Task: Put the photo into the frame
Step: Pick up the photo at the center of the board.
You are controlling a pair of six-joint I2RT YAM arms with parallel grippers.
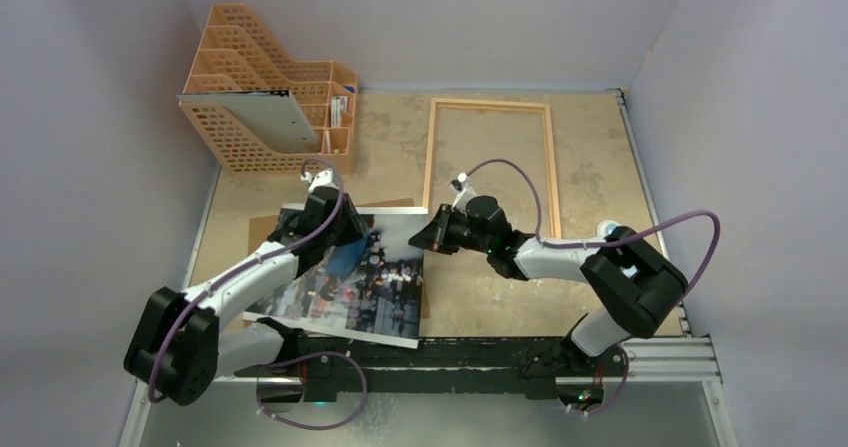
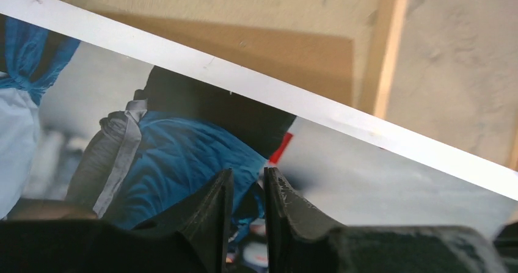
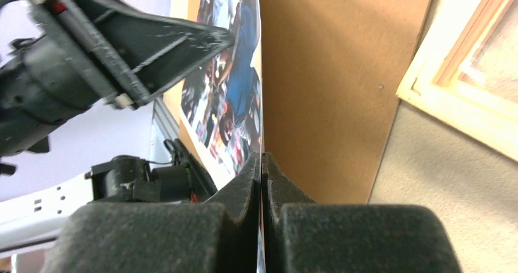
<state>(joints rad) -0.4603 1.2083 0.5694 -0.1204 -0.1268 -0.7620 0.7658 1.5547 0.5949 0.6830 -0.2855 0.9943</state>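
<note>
Right gripper point(image 3: 261, 160): clamped on the right-hand edge of the photo point(image 1: 370, 287), with the sheet seen edge-on between the two pads.
Left gripper point(image 2: 248, 181): the fingers are drawn almost together with only a slit between them, and nothing is held. The tips are set on or just over the print's face, by the figure in blue.
Photo: found at the near left of the table point(image 1: 600, 147), lying over the brown backing panel point(image 3: 324, 90), with its right edge raised off the panel by the pinch.
Frame point(image 1: 432, 167): laid flat toward the far side, beyond the right arm and apart from the print.
Step in hand: judged to be the lift and carry of the print across to the frame.
Done well: the left tips should be eased off before the sheet is drawn away. The pinch should be held at the white border, and the print swung low and level, its long side matched to the frame's long side.
Risk: a glossy sheet held by one edge may sag, slip or crease, and the panel beneath could be dragged along.
</note>
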